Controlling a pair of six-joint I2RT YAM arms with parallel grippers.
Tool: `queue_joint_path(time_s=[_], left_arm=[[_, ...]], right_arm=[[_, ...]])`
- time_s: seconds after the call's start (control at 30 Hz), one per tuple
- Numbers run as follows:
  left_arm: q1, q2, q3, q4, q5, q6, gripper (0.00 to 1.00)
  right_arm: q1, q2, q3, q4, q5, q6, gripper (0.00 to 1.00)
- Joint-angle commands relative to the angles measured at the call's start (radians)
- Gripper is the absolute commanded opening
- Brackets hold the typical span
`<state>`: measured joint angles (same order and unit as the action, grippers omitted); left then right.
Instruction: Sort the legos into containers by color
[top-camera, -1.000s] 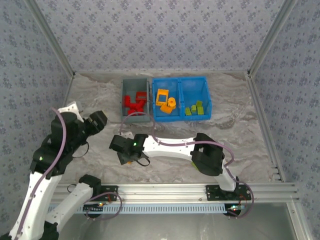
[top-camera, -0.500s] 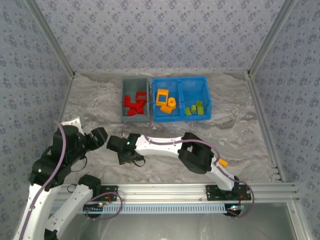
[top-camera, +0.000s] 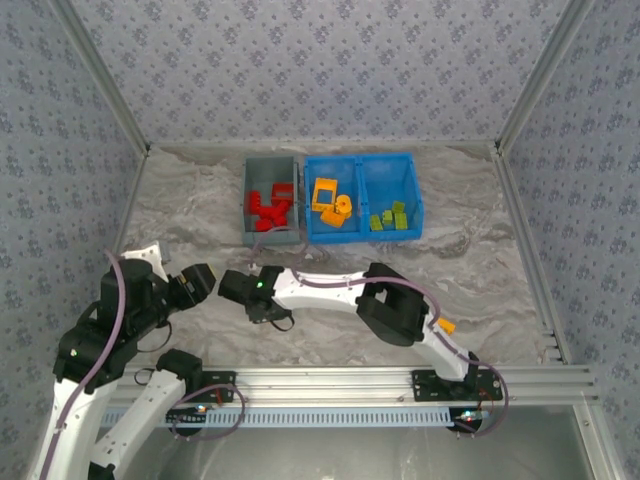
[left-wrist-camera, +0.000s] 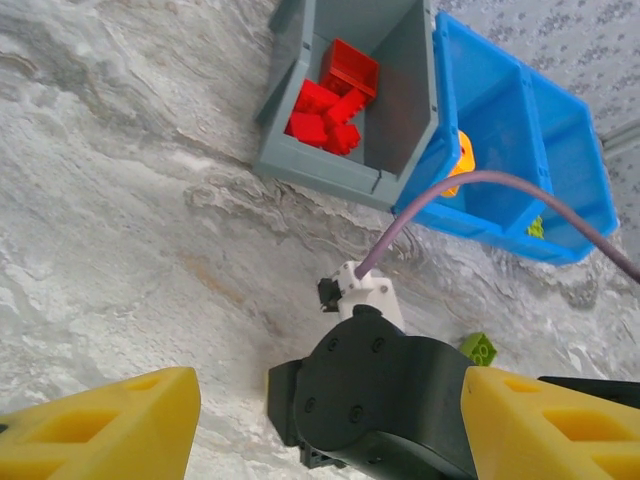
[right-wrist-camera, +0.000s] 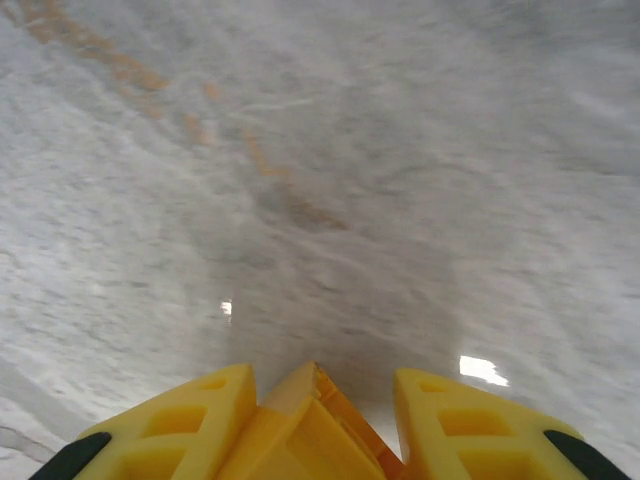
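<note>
— Right gripper (right-wrist-camera: 318, 392) clamps an orange lego (right-wrist-camera: 300, 438), having come down close to the table (right-wrist-camera: 400, 150) since a second ago.
— Grasp looks done; blue bin (top-camera: 340, 158), left compartment, likely next. Left gripper (left-wrist-camera: 325, 420) gapes empty, drawn back.

The right gripper (top-camera: 252, 300) hangs over the marbled gray table (top-camera: 480, 270), its white arm reaching leftward across the front. Near on its left is the left gripper (top-camera: 203, 281), pointed toward it. Straight beyond the right gripper stands the small gray open-top plastic bin (top-camera: 272, 237), holding red plastic bricks (top-camera: 268, 207). Beyond and to the right, touching the gray bin, the bright blue two-compartment plastic bin (top-camera: 362, 237) holds orange bricks (top-camera: 331, 204) in its left compartment and lime green bricks (top-camera: 390, 219) in its right.
</note>
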<state>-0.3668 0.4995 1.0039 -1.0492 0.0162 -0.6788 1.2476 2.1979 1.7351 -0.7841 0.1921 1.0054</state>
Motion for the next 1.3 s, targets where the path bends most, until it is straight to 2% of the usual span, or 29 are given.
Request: queue_joint_path(time_s=[0.0, 0.17, 0.27, 0.33, 0.4, 0.53, 0.73, 0.9, 1.07, 1.17, 1.27], left_arm=[[-0.006, 0.021, -0.030, 0.059, 0.113, -0.010, 0.68], [-0.037, 0.056, -0.116, 0.258, 0.258, -0.118, 0.65], [-0.149, 0.092, -0.153, 0.361, 0.201, -0.162, 0.65], [-0.265, 0.149, -0.158, 0.423, 0.121, -0.166, 0.65], [-0.388, 0.224, -0.150, 0.468, 0.024, -0.161, 0.65], [-0.610, 0.391, -0.110, 0.516, -0.197, -0.161, 0.64], [-0.796, 0.506, -0.097, 0.544, -0.438, -0.212, 0.63], [-0.832, 0.493, -0.099, 0.511, -0.483, -0.233, 0.62], [-0.836, 0.451, -0.117, 0.479, -0.495, -0.253, 0.62], [-0.837, 0.444, -0.121, 0.476, -0.495, -0.256, 0.62], [-0.836, 0.454, -0.113, 0.478, -0.488, -0.250, 0.62]], right_arm=[[-0.021, -0.166, -0.074, -0.044, 0.127, -0.011, 0.10], [-0.117, -0.439, -0.254, -0.088, 0.246, -0.075, 0.10], [-0.248, -0.590, -0.357, -0.086, 0.250, -0.149, 0.11], [-0.349, -0.635, -0.389, -0.062, 0.218, -0.213, 0.12], [-0.418, -0.624, -0.368, -0.049, 0.214, -0.271, 0.12], [-0.499, -0.484, -0.226, -0.057, 0.245, -0.351, 0.11], [-0.548, -0.240, -0.011, -0.077, 0.207, -0.367, 0.11], [-0.556, -0.101, 0.111, -0.044, 0.094, -0.404, 0.11], [-0.581, -0.034, 0.158, -0.022, -0.034, -0.438, 0.13], [-0.596, -0.014, 0.164, -0.022, -0.075, -0.449, 0.18], [-0.609, -0.010, 0.156, -0.022, -0.093, -0.454, 0.28]])
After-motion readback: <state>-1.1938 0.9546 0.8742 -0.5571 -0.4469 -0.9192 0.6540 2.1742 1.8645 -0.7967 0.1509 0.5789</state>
